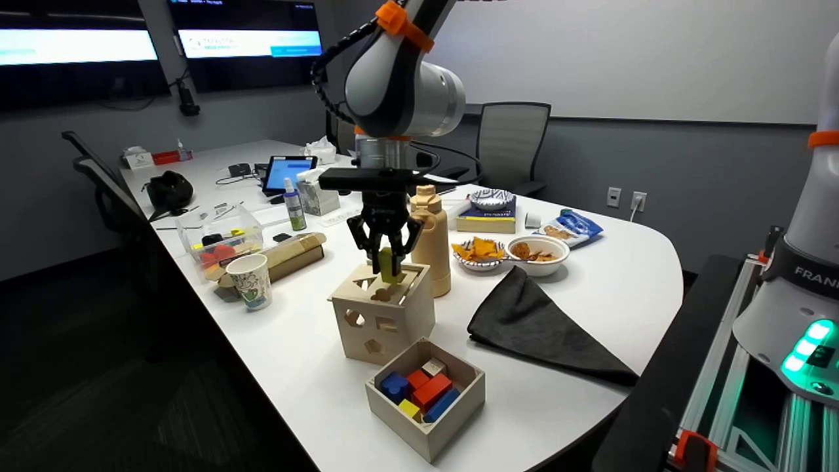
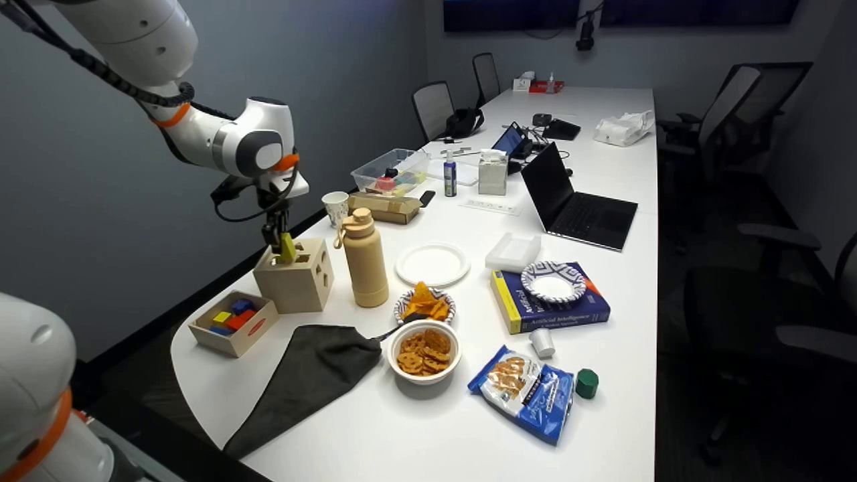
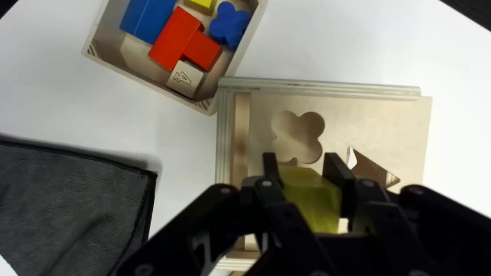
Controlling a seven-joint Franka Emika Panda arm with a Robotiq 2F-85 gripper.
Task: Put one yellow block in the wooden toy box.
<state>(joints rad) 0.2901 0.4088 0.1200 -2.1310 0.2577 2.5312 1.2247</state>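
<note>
Pincer [image 3: 303,168] grips yellow block [image 3: 312,197]; only exterior views show box [image 1: 370,332] sides.

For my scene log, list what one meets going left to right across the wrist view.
Dark grey fabric cloth, blue rectangular block, long red rectangular block, blue flower-shaped block, pale wooden shape-sorter box. Among overlapping things left out: the yellow block held in the black gripper.

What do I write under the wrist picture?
The tool holds a yellow block at the top of the wooden toy box, coloured blocks nearby.
</note>
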